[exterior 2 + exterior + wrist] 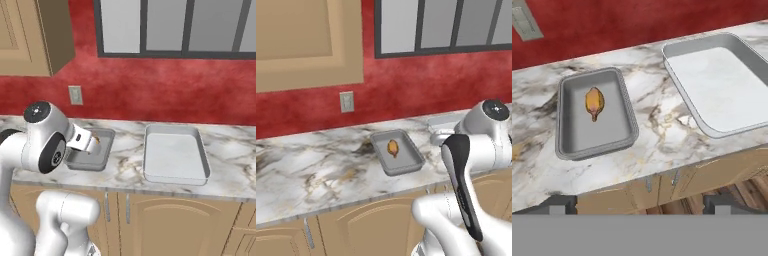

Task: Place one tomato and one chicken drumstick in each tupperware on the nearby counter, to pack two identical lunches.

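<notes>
Marble counter (657, 142) running left to right under a red wall, tan cabinets (371, 225) with silver handles below its front edge. Two grey containers on it, near each other but apart, a strip of bare marble between.

Smaller tupperware (594, 114) toward the left, set close to the front edge; seen also in the left base view (397, 152) and, partly hidden by the arm, in the right base view (92, 150). One brownish chicken drumstick (594, 102) lying on its floor, in the back half, narrow end pointing toward the counter's front edge; same piece at (393, 148) and just peeking past the arm at (96, 140).

Larger container (719, 82) to the right, reaching from near the front edge back toward the wall; floor white and bare (175, 154).

Pincer (639, 205) held above and in front of the counter's front edge, looking down on both containers; fingertips (562, 204) well apart at the bottom of the hand view, nothing between them, touching nothing.

White arm (471, 165) rising in front of the cabinets, its dark-capped joint higher than the counter's front edge.

Grey wall socket (346, 101) on the red wall behind the counter's back edge, left of the smaller tupperware. Tan wall cupboard (306, 42) above at upper left, dark-framed window (175, 27) above at right.
</notes>
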Motion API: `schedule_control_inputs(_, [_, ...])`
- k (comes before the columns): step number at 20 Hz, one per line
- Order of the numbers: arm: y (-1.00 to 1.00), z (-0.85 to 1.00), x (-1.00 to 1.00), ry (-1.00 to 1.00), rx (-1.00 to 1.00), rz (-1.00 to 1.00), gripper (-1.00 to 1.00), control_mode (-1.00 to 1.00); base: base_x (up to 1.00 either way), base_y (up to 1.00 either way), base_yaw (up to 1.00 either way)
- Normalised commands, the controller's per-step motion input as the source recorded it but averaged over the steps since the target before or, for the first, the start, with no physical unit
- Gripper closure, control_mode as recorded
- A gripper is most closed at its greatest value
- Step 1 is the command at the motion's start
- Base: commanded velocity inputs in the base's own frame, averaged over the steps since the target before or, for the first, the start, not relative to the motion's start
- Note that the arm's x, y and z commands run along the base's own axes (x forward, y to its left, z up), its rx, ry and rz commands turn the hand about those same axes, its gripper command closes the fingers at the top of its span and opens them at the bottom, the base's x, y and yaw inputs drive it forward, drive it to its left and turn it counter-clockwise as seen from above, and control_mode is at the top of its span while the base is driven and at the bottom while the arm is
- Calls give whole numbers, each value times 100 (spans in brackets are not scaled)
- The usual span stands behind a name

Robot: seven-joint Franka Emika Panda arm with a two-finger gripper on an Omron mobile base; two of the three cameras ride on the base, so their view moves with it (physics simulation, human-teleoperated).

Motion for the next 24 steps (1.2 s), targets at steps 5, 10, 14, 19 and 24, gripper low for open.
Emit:
schedule_control_inputs(5, [0, 0, 0, 0, 0, 0, -100, 100, -89, -83, -2])
schedule_control_inputs(10, [0, 0, 0, 0, 0, 0, -100, 100, -17, -100, -6])
schedule_control_inputs(14, [0, 0, 0, 0, 0, 0, -100, 100, 0, -100, -5])
schedule_control_inputs(19, [0, 0, 0, 0, 0, 0, -100, 100, -31, -100, -1])
schedule_control_inputs(24, [0, 0, 0, 0, 0, 0, -100, 100, -74, -84, 0])
